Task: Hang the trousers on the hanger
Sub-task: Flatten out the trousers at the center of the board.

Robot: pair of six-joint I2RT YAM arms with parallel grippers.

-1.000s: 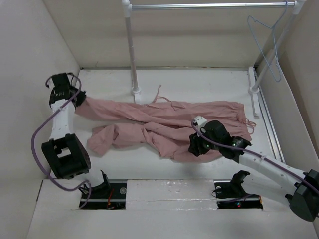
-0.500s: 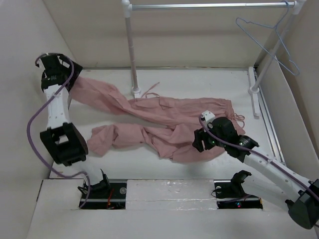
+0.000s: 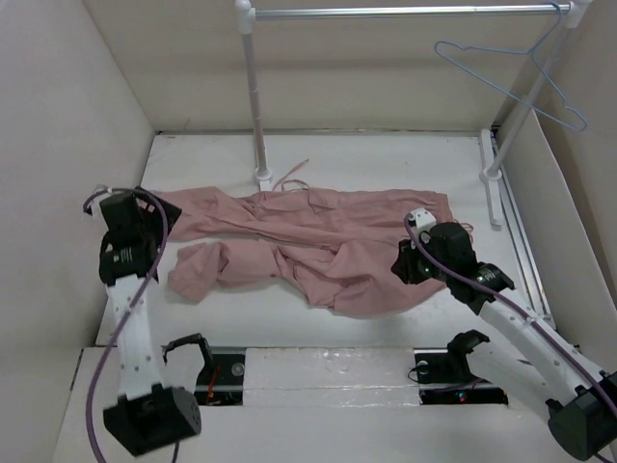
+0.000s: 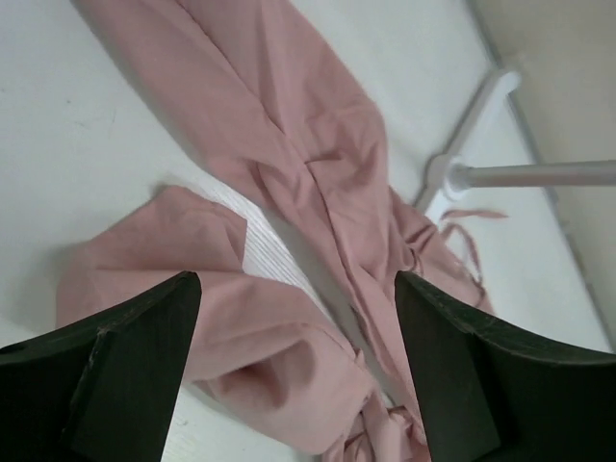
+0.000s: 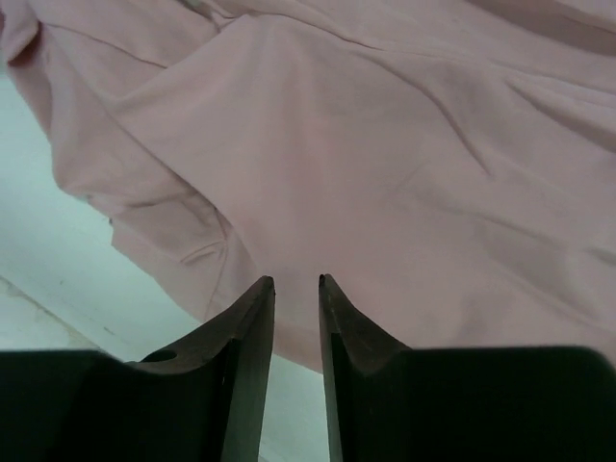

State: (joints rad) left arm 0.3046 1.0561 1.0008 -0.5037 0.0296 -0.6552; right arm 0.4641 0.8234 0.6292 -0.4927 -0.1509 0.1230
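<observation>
The dusty-pink trousers [image 3: 318, 241] lie crumpled across the middle of the table, waist to the right and legs to the left. The pale blue wire hanger [image 3: 509, 87] hangs by its hook from the rail at the back right, tilted. My left gripper [image 3: 152, 214] hovers at the end of the upper leg, open wide; in the left wrist view the gripper [image 4: 296, 279] has only the trousers [image 4: 289, 192] far below it. My right gripper [image 3: 403, 262] is over the front right of the trousers [image 5: 366, 125]; its jaws [image 5: 296, 281] keep a narrow gap and hold nothing.
A white rail post [image 3: 254, 96] stands at the back centre, its foot beside the drawstring [image 3: 289, 178]. The metal bar [image 3: 405, 12] runs right to a second post [image 3: 516, 116]. Beige walls close in on three sides.
My left gripper opened and let go of the upper trouser leg, then swung from the back left corner toward me. The right gripper shifted right and narrowed. The hanger swung left.
</observation>
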